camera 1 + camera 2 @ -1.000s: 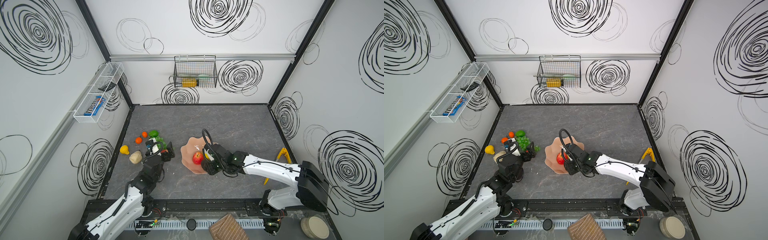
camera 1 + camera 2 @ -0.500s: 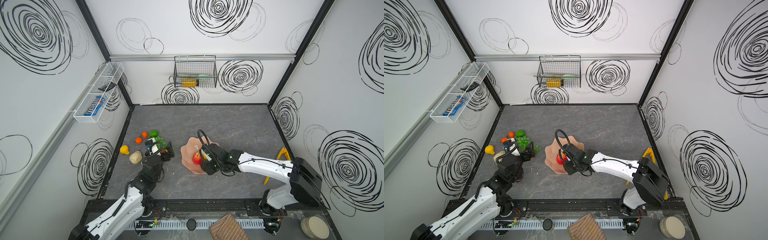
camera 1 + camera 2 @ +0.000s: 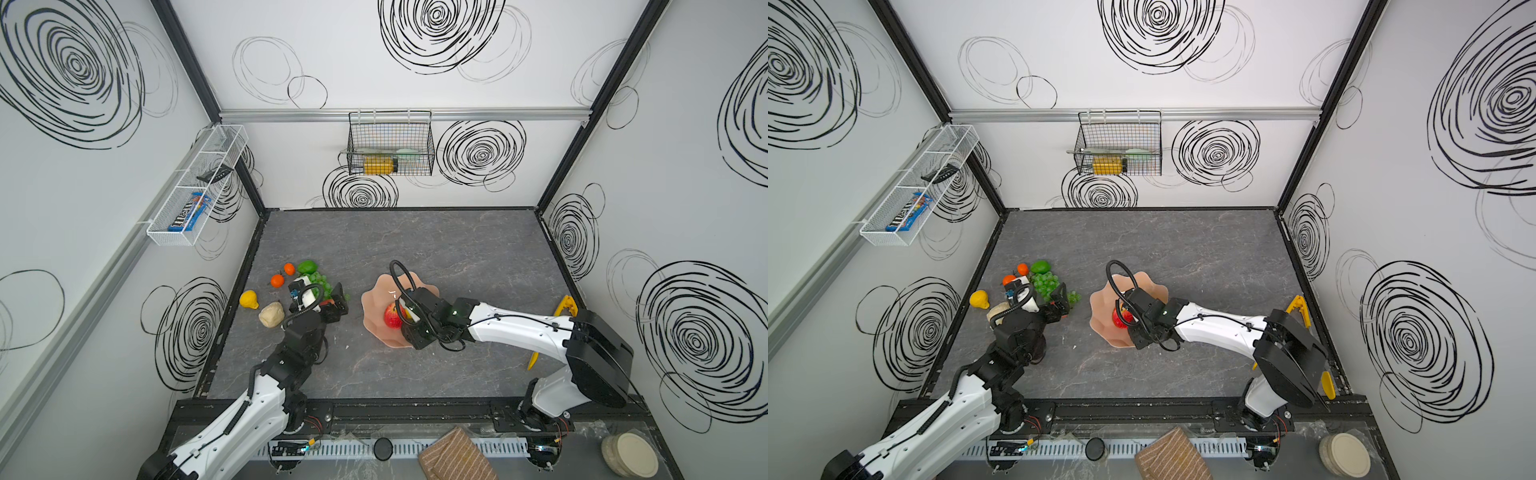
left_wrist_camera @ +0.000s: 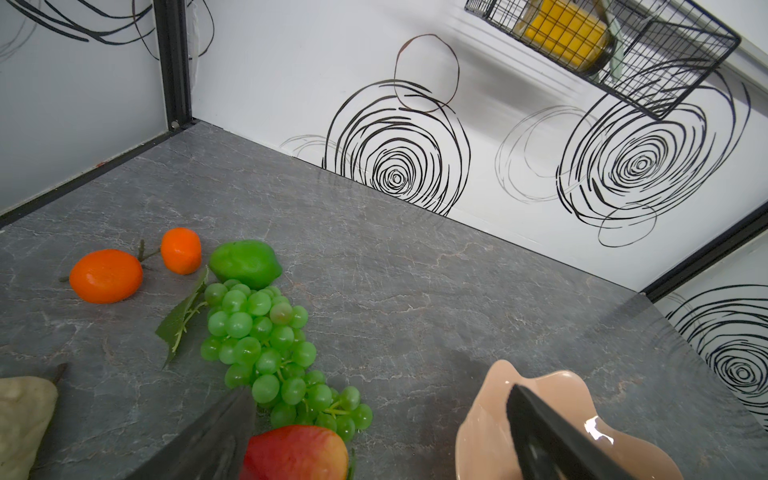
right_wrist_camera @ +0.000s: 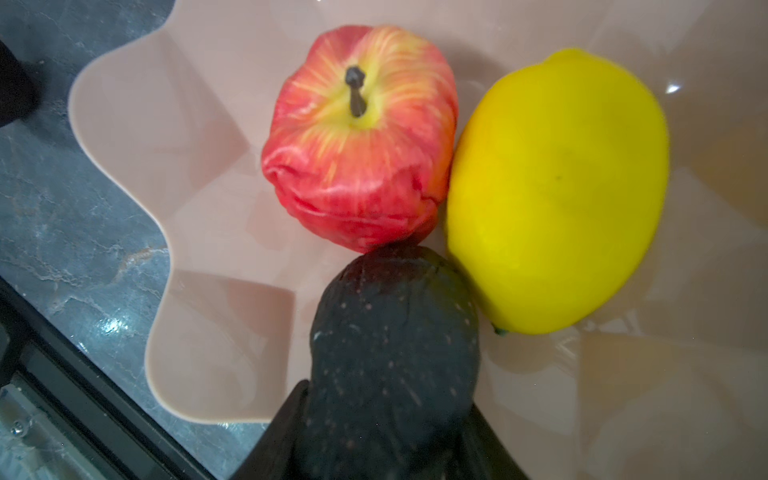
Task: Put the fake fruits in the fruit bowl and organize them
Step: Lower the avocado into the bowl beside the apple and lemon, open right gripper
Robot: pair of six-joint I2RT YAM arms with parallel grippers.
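Grey marbled surface floors a white booth scrawled with black swirls. Near its middle sits the fruit bowl, with a red apple and a yellow lemon touching side by side inside it. The right fingers are clamped on a dark fruit, whose tip meets the apple and lies against the lemon, over the bowl.

Toward the left wall the left fingers are spread wide, gripping nothing. A red-and-yellow fruit lies on the surface between them, just beside the grape bunch. Beyond are a green lime, a larger orange and a smaller orange. A beige fruit and a yellow pear lie nearer the wall.
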